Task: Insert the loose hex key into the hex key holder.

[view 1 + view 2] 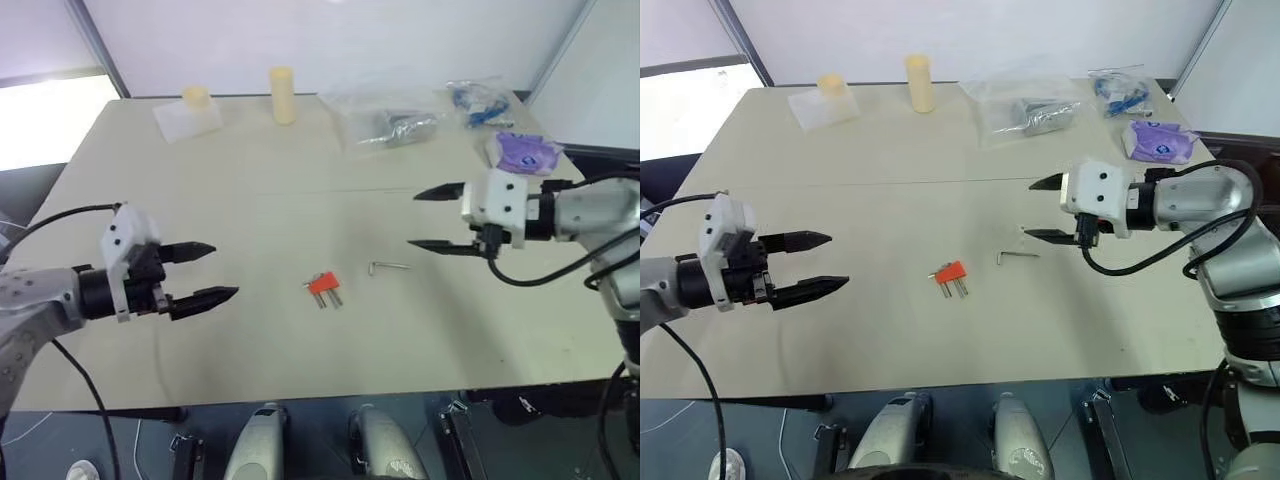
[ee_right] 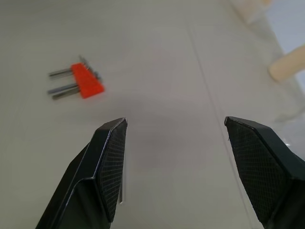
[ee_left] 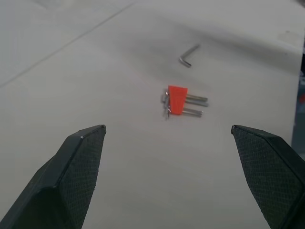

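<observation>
Counter (image 1: pixel 270 210) surface, pale beige and wide, carries everything we can see, and we read no brand, label or writing on any of it. We count two grippers above it. Our left gripper (image 1: pixel 205 272) hangs over the near left part with its two black fingers spread wide and nothing between them; our right gripper (image 1: pixel 440 219) hangs over the right part, its fingers also parted and empty, its tips pointing toward the middle. Along the far edge we count three clear plastic bags: one (image 1: pixel 385 115) holding dark metal parts, one (image 1: pixel 478 100) with blue pieces, and one flat bag (image 1: pixel 187 118) on the far left. Near them stand two cream cylinders, a taller one (image 1: pixel 283 95) and a shorter one (image 1: pixel 196 97) on the flat bag, and one purple packet (image 1: pixel 526 152) lies at the far right. In the middle of the counter lies one hex key holder (image 1: pixel 322 284), a red-orange block with a few short grey keys sticking out toward the near edge. One loose hex key (image 1: pixel 387 267) lies flat just to its right, apart from it, near the lower finger of our right gripper.
</observation>
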Controlling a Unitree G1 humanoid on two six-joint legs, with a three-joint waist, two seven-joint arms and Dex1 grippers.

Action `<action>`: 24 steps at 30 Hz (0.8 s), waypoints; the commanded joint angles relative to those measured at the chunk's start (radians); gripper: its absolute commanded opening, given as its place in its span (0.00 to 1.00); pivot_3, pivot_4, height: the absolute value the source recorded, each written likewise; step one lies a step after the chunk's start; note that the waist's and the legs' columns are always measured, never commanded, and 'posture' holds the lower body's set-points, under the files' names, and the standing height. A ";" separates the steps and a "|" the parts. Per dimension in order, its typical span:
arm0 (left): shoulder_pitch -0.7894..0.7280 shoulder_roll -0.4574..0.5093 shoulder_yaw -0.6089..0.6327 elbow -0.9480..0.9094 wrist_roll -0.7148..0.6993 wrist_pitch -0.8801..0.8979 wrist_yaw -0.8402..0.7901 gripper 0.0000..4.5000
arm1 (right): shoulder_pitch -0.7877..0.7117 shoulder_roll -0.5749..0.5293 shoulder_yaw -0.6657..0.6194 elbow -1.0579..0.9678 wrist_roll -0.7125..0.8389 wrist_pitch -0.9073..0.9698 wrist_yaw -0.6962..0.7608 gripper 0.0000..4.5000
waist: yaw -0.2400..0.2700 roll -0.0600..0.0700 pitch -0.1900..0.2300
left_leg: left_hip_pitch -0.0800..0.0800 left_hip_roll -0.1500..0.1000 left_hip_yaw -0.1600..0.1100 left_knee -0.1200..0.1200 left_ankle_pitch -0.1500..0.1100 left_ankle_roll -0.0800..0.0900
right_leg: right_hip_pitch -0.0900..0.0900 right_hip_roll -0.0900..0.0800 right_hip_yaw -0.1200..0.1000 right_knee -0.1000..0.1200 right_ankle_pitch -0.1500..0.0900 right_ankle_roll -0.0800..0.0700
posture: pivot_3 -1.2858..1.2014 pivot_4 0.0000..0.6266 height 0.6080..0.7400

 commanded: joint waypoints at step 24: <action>-0.034 -0.010 -0.010 -0.025 0.021 -0.013 0.004 0.98 | -0.091 0.051 0.071 -0.012 -0.071 -0.033 0.028 0.76 | 0.001 0.000 0.000 | -0.001 0.000 0.001 0.000 0.000 0.000 | -0.001 0.000 0.001 0.000 0.001 0.002 | 0.52 0.24 1.00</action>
